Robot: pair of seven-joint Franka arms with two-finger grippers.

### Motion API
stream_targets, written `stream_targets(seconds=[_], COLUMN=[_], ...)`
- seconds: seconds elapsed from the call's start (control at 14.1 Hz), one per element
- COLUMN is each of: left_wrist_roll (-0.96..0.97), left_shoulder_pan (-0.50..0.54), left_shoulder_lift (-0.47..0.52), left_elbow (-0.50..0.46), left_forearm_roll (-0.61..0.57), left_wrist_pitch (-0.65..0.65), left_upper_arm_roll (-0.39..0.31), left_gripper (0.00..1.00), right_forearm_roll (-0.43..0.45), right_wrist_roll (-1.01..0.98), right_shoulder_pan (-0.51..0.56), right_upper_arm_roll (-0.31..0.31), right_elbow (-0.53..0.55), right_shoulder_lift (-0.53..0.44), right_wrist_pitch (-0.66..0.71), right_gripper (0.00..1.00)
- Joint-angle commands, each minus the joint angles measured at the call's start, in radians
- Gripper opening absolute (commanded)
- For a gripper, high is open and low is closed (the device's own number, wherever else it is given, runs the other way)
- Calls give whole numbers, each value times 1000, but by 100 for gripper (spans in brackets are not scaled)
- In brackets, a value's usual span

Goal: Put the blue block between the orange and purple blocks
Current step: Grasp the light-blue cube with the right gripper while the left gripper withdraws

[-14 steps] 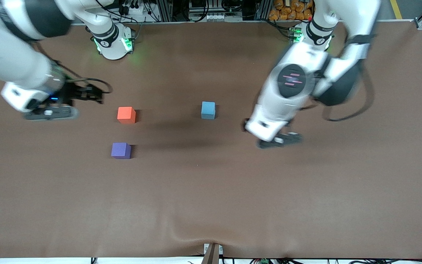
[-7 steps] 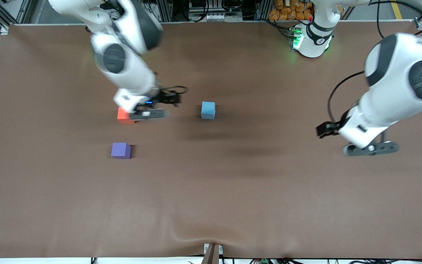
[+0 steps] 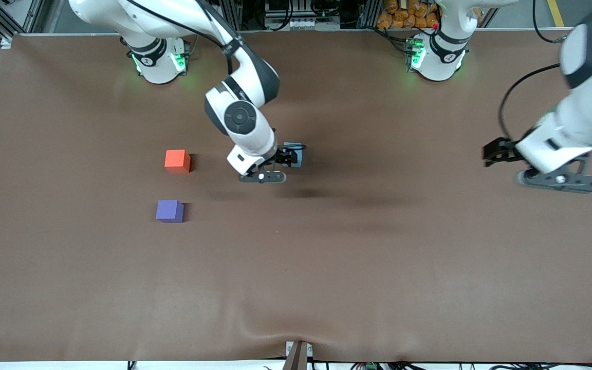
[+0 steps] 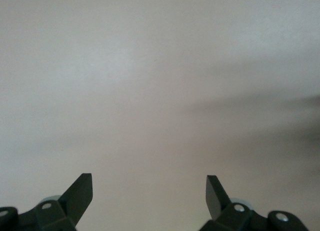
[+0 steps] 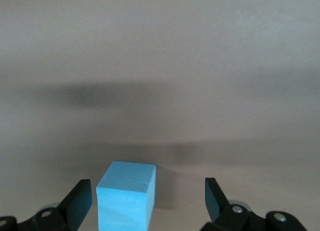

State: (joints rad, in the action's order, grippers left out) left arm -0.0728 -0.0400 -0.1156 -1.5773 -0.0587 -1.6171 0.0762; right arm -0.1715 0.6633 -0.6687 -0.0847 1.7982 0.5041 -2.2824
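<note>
Since a moment ago the right arm has swung from over the orange block toward mid-table, and the left arm has drawn off to its own end of the brown table. The left gripper hangs over bare cloth, jaws wide and empty. The right gripper hovers low over the blue block, jaws wide, block still below the fingers, ungripped. The purple block sits nearer the camera than the orange one

I'm running this in a robotics lab: brown-covered table, aluminium framing, cable bundles by the bases.
</note>
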Motion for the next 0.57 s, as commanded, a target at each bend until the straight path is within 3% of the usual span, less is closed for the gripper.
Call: stream_targets(seconds=[0.0, 0.14, 0.5], left_wrist_roll=[-91, -79, 14], left_shoulder_pan=[-26, -58, -54], left_shoulder_lift=[66, 99, 129], left_elbow=[-23, -20, 6], left_forearm_roll=[-7, -3, 10], left_wrist_pitch=[45, 74, 112], left_upper_arm_roll=[-68, -108, -78], left_gripper=[100, 100, 100], right_forearm_roll=[10, 10, 26], right_wrist_roll=[70, 105, 151], right_shoulder_pan=[-38, -80, -124], right_upper_arm_roll=[11, 11, 14], right_elbow=[-19, -7, 32], right_shoulder_lift=[11, 11, 21], right_wrist_pitch=[15, 8, -8], right_gripper=[100, 100, 100])
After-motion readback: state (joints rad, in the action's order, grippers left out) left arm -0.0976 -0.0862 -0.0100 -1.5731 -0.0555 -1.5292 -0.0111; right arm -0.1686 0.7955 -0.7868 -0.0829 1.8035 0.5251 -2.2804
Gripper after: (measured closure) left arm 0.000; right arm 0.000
